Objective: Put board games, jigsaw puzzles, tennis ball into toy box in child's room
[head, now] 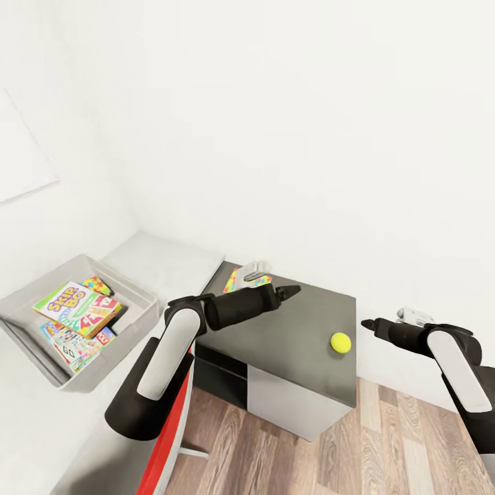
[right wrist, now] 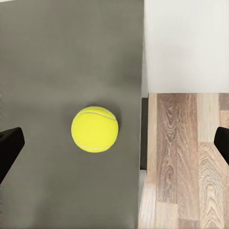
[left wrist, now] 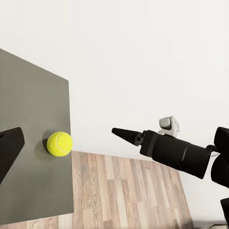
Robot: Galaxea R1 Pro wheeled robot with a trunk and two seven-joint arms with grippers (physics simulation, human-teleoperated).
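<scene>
From the head camera, the toy box (head: 141, 302) sits on the pale stretch of the table (head: 289, 337), already holding the SKIP-BO game (head: 77, 307), a second board game (head: 72, 344) beneath it and a jigsaw puzzle (head: 98, 284) at the back. Another jigsaw puzzle (head: 246, 280) lies on the dark wing behind the left gripper (head: 292, 291), while the tennis ball (head: 340, 342) rests near the wing's outer edge — close to the right gripper (head: 368, 323), which hangs just off that edge. How wide either gripper stands cannot be told here.

The left wrist camera shows the ball (left wrist: 59, 143) close to the table's edge, wood floor below, and the right gripper (left wrist: 125, 134) pointing toward it with its tips drawn to a point.

The right wrist camera looks down on the ball (right wrist: 95, 129) between widely spread, empty fingers (right wrist: 10, 145). The risk — a glancing touch could roll the ball off the edge onto the floor.
</scene>
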